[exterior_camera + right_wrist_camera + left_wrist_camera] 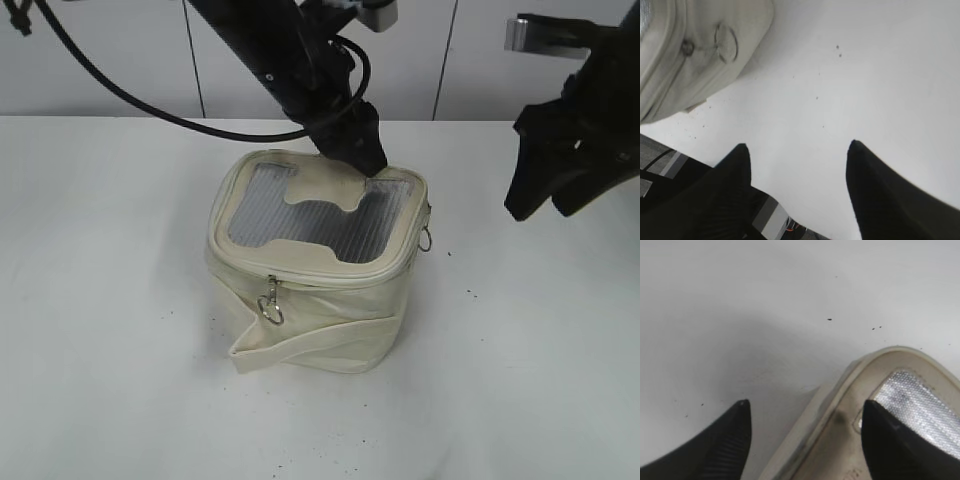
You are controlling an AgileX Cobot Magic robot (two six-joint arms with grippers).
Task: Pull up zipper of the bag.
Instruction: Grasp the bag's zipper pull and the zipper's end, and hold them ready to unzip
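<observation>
The bag (pixel 318 265) is sitting upright near the middle of the white table (pixel 100 350), mesh top facing up, its longer side running left to right across the exterior view with a slight turn, so the near face is angling a little toward the left. Nearest the camera, the loose strap band (pixel 300 345) is wrapping the lower body and sticking out at the bottom left. Just above it the zipper (pixel 300 278) is running round the top rim, and one silver pull (pixel 270 300) is hanging down on the near face with its ring dangling. A second pull (pixel 427 238) is hanging on the right end of the bag; in the right wrist view it is showing as a ring (pixel 726 43) lying against the side.

Further back, the left gripper (pixel 362 155) is reaching down at the far right corner of the top. In the left wrist view its fingers (pixel 890 445) are standing wide apart, straddling the rim there, one over the mesh and one out over the table, and gripping nothing.

The right gripper (pixel 550 200) is hanging above the table well to the right of the bag, fingers (pixel 880 195) spread apart with bare table between them, gripping nothing.
</observation>
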